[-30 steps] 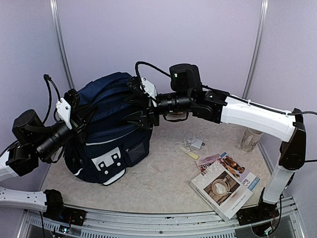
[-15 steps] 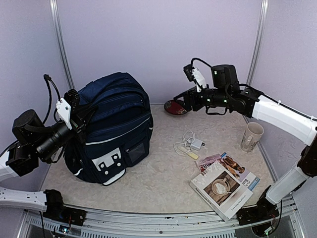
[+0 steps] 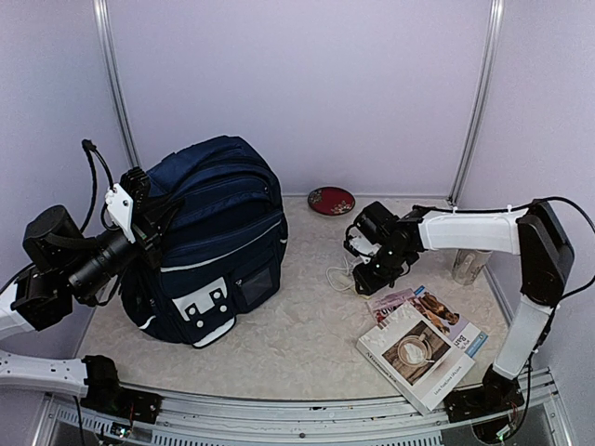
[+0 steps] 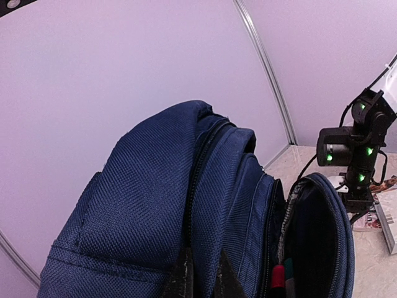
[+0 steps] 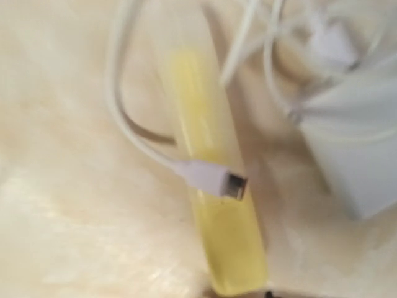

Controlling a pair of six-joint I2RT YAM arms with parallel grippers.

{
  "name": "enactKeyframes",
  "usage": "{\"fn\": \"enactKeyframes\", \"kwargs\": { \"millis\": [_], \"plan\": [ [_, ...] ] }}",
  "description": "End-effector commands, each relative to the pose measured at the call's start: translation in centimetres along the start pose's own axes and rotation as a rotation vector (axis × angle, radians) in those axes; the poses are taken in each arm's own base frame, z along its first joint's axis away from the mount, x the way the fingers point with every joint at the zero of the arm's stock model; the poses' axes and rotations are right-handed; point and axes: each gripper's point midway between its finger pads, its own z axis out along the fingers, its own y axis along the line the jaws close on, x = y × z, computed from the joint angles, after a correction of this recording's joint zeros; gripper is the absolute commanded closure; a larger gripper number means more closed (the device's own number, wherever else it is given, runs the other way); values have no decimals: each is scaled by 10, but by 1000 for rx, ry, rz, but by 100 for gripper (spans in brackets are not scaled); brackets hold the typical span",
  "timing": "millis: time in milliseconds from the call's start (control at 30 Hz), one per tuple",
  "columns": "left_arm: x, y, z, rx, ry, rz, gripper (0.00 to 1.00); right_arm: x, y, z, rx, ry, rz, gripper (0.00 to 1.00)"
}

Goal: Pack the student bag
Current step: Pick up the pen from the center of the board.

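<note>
Pinching the upper fabric of the student bag [image 3: 218, 242], which stands upright on the left of the table [image 3: 297, 325], the left gripper [image 3: 153, 218] has its fingers nearly together. To the right, the right gripper [image 3: 364, 279] hangs low over a white charger cable [image 5: 142, 143] and a yellow stick [image 5: 217, 205]; I cannot tell its finger spread.

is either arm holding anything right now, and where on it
The left gripper pinches the backpack at a fabric fold beside its top zip. The right gripper shows nothing held.

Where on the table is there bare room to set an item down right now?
Bare: the near strip of table between student bag and books. Crowded: the right side, around the right claw, charger and cup.
</note>
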Motion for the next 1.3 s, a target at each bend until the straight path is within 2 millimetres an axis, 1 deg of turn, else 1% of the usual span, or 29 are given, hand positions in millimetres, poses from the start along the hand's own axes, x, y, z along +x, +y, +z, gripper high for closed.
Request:
{"fn": "enactKeyframes", "kwargs": {
  "millis": [0, 67, 200, 333, 400, 533, 600, 633, 667, 733, 767, 933, 1000, 1067, 1167, 1267],
  "plan": [
    [-11, 3, -2, -2, -54, -46, 100, 17, -6, 24, 42, 121, -30, 54],
    [-11, 4, -2, -3, -52, -45, 100, 15, -7, 31, 51, 134, -50, 52],
    [-10, 2, -1, 1, -49, -41, 100, 2, -11, 40, 86, 140, -103, 46],
    [-9, 2, 0, 2, -46, -39, 100, -1, -18, 49, 133, 182, -134, 46],
    [-9, 2, -1, 0, -46, -37, 100, -8, -16, 50, 124, 173, -150, 46],
    [-8, 2, 0, -3, -42, -34, 100, -23, -5, 55, 68, 146, -181, 47],
    [-8, 3, 0, -3, -42, -34, 100, -25, -3, 59, 54, 148, -188, 50],
    [-8, 3, 0, -3, -41, -34, 100, -26, 2, 61, 28, 149, -189, 53],
    [-8, 3, 0, -5, -43, -34, 100, -25, 6, 62, 3, 149, -186, 60],
    [-8, 3, 0, -6, -42, -34, 100, -24, 11, 62, -25, 149, -177, 66],
    [-7, 3, 0, -7, -40, -33, 100, -21, 12, 62, -29, 155, -171, 67],
    [-7, 3, 1, -5, -40, -31, 100, -9, 13, 48, -45, 157, -131, 62],
    [-8, 3, 1, -4, -43, -33, 100, -1, 14, 46, -50, 161, -117, 62],
    [-8, 4, 1, -4, -43, -35, 100, 8, 13, 48, -57, 168, -112, 65],
    [-8, 5, 0, -7, -47, -38, 100, 8, 16, 47, -76, 143, -112, 75],
    [-9, 5, 0, -7, -49, -42, 100, 5, 15, 44, -64, 131, -106, 87]
  ]
}}
